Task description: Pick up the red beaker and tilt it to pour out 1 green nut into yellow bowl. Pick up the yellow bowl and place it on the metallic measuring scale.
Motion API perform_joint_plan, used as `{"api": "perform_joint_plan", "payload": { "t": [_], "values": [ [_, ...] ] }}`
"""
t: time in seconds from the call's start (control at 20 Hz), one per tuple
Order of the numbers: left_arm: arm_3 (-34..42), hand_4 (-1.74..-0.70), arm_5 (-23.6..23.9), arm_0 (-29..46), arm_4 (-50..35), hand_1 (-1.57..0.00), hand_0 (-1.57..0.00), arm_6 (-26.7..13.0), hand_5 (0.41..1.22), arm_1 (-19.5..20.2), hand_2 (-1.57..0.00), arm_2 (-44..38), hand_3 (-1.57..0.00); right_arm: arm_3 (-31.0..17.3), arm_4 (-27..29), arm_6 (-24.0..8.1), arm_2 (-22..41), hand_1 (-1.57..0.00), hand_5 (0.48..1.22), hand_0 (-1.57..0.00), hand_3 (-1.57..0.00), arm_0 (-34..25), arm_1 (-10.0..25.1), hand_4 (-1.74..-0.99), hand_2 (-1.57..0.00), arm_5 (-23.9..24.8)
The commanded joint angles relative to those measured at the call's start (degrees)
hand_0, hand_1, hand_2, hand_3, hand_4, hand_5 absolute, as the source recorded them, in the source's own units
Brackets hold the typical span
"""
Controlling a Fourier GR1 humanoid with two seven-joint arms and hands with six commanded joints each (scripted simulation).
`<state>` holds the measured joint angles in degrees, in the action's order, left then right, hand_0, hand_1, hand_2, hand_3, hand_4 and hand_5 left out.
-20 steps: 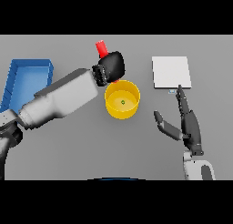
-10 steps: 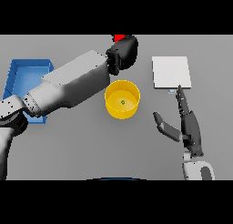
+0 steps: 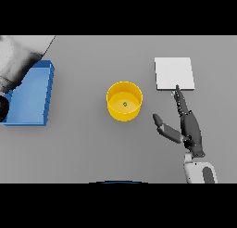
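The yellow bowl [image 3: 124, 101] stands upright at the table's middle, with one small green nut [image 3: 125, 104] lying inside it. To its right and farther back lies the flat metallic measuring scale [image 3: 174, 73]. My right hand [image 3: 187, 126] rests open to the right of the bowl, fingers straight and pointing at the scale's front edge, thumb spread toward the bowl. Only the white forearm of my left arm [image 3: 18, 60] shows at the upper left; its hand is out of sight. The red beaker appears nowhere.
A blue tray [image 3: 32, 93] sits at the left edge of the table, partly under my left forearm.
My left arm has swung away from above the bowl to the upper left, carrying its hand and the red beaker out of view. The right hand has shifted slightly to the left.
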<state>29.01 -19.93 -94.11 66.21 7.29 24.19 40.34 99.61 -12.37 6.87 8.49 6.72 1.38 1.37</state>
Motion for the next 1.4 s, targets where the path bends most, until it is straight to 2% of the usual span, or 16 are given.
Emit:
{"api": "perform_joint_plan", "payload": {
  "t": [0.0, 0.05, 0.15, 0.2, 0.35, 0.45, 0.5, 0.6, 0.75, 0.9, 1.1, 1.2, 1.35],
  "values": [
    [-1.5, -1.73, -0.4, 0.2, -3.9, -1.57, -1.57, -1.6, 1.221, 1.4, -1.57, -4.8, -1.51, -0.7, -0.4, 0.2, -0.1, 0.0, 0.576, 0.0, 0.0, -0.3, 0.3, -1.104, 0.0, 0.2],
    [-3.4, -1.73, -0.6, 1.1, -7.9, -1.57, -1.57, -3.8, 1.221, 3.4, -1.57, -9.8, -1.51, -0.6, -0.1, 0.1, -0.2, 0.0, 0.578, 0.0, 0.0, -0.2, 0.4, -1.105, 0.0, 0.0],
    [-6.8, -1.74, -0.6, 2.9, -15.8, -1.57, -1.57, -5.1, 1.221, 6.7, -1.57, -18.8, -1.52, -1.3, 0.5, -0.4, -0.3, 0.0, 0.582, 0.0, 0.0, -1.2, 0.0, -1.116, 0.0, -0.1],
    [-8.1, -1.74, 0.1, 4.0, -18.6, -1.57, -1.57, -5.5, 1.221, 8.1, -1.57, -22.0, -1.53, -1.7, -0.2, 0.4, -0.3, 0.0, 0.588, 0.0, 0.0, -1.0, 0.5, -1.121, 0.0, 0.1],
    [-9.5, -1.74, 4.1, 10.4, -26.7, -1.57, -1.57, -8.7, 1.221, 11.0, -1.57, -30.3, -1.55, -1.5, -0.9, -0.4, -0.2, 0.0, 0.606, 0.0, 0.0, -2.1, 1.2, -1.127, 0.0, 0.2],
    [-8.4, -1.74, 7.8, 16.2, -29.9, -1.57, -1.57, -14.6, 1.221, 11.7, -1.57, -33.2, -1.56, -0.9, -1.0, 0.7, 0.1, 0.0, 0.621, 0.0, 0.0, -1.3, 1.5, -1.132, 0.0, -0.1],
    [-6.7, -1.74, 9.9, 19.1, -31.0, -1.57, -1.57, -17.0, 1.221, 11.7, -1.57, -33.9, -1.56, -1.1, -1.5, 0.2, 0.6, 0.0, 0.626, 0.0, 0.0, -1.6, 1.3, -1.138, 0.0, -0.3],
    [-3.7, -1.74, 13.8, 25.1, -35.6, -1.57, -1.57, -19.2, 1.221, 11.6, -1.57, -37.7, -1.56, -1.3, -1.3, -0.7, 0.4, 0.0, 0.632, 0.0, 0.0, -1.6, 1.4, -1.134, 0.0, -0.3],
    [2.6, -1.74, 16.6, 32.9, -41.1, -1.57, -1.57, -26.5, 1.221, 10.9, -1.57, -41.9, -1.57, -1.6, -1.2, -0.2, 0.8, 0.0, 0.655, 0.0, 0.0, -1.5, 1.0, -1.133, 0.0, -0.6],
    [11.9, -1.74, 18.9, 43.2, -45.1, -1.57, -1.57, -28.1, 1.221, 9.9, -1.57, -43.6, -1.57, -1.4, 0.3, 1.1, 0.0, 0.0, 0.669, 0.0, 0.0, -0.8, 2.0, -1.131, 0.0, -1.6],
    [23.5, -1.74, 21.6, 56.1, -49.1, -1.57, -1.57, -31.2, 1.221, 7.2, -1.57, -44.9, -1.57, -2.4, -1.8, 2.9, 1.0, 0.0, 0.676, 0.0, 0.0, -0.6, 1.6, -1.166, 0.0, -0.5],
    [26.8, -1.74, 22.6, 59.1, -49.8, -1.57, -1.57, -32.8, 1.151, 6.1, -1.57, -44.8, -1.57, -2.3, -1.1, 2.2, 0.3, 0.0, 0.676, 0.0, 0.0, -1.0, 2.2, -1.174, 0.0, -0.9],
    [30.7, -1.74, 23.7, 62.9, -50.4, -1.57, -1.57, -34.7, 0.984, 4.9, -1.57, -44.6, -1.57, -2.3, -0.7, 2.4, 0.2, 0.0, 0.671, 0.0, 0.0, -0.6, 2.2, -1.161, 0.0, -1.2]
  ]
}}
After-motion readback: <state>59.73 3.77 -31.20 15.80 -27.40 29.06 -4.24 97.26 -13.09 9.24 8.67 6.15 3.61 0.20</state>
